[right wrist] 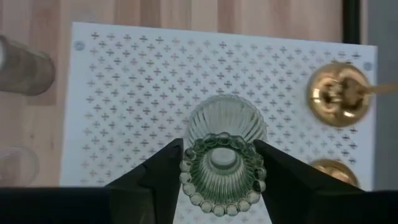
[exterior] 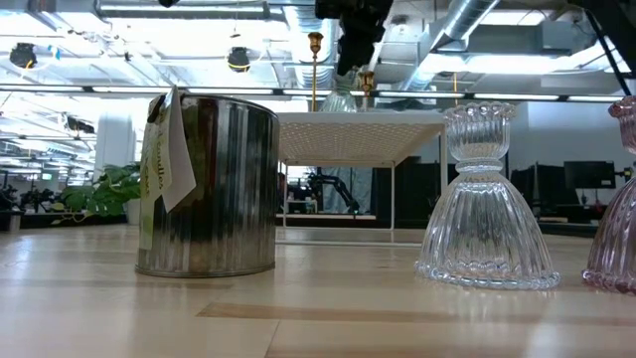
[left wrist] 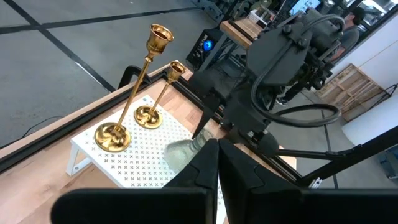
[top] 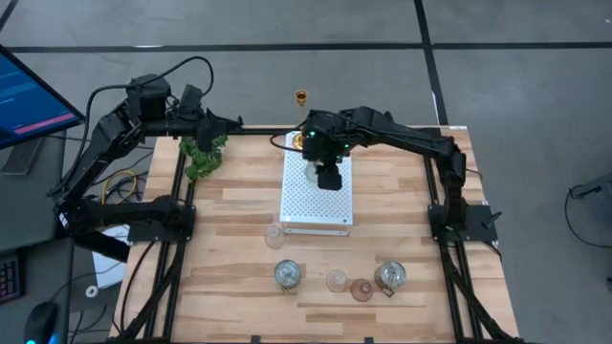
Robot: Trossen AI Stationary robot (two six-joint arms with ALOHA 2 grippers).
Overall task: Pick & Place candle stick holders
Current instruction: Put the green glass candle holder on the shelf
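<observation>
My right gripper hangs over the white dotted board, shut on a greenish ribbed glass candle holder. Two slim gold candle stick holders stand upright on their round bases at the board's far end. More small glass and silvery holders stand in a row near the table's front edge. My left gripper is shut and empty, parked high at the far left beside the leafy plant. My right gripper pinches the green holder's beaded top rim between its two fingers, one on each side. The fingers come steeply from above, pointing down. The holder stays upright, its bell-shaped foot at the board; I cannot tell whether the foot rests on the board.
A metal tin with a paper tag, a clear glass holder and a pinkish one stand close to the low camera. A small clear cup stands by the board's near left corner. Black frame rails run along both table sides.
</observation>
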